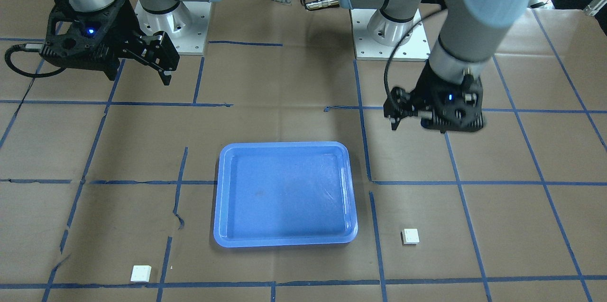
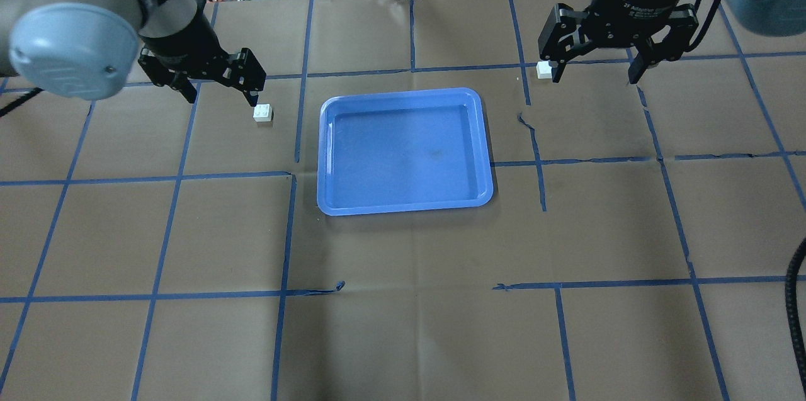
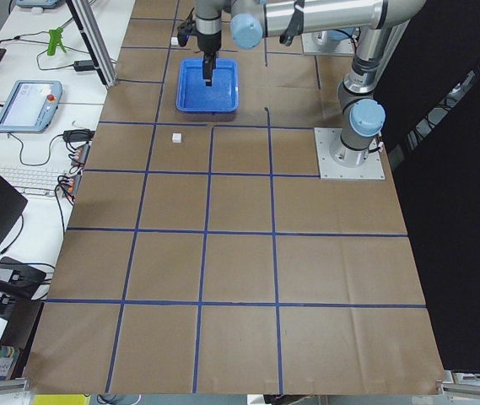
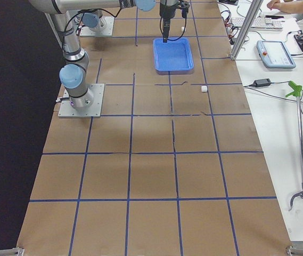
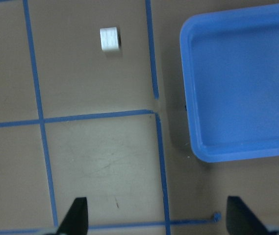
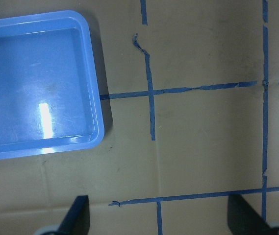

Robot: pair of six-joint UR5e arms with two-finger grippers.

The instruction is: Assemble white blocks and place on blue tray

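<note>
- You have the left white block (image 2: 262,113) and the right white block (image 2: 544,70) lying loose on either side of the blue tray (image 2: 403,149), well apart.
- Your left gripper (image 2: 220,96) and right gripper (image 2: 595,72) hang spread wide, holding nothing.
- Expect light, hard, slick plastic; pinch the flat side walls.
- The table (image 2: 403,325) is open around each block; mind the tray's raised rim.

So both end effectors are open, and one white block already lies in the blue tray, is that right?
Not quite: in the exterior front-facing view the blue tray is empty; one white block lies on the table beside it, the other white block on its opposite side. The left end effector and right end effector are indeed open.
</note>
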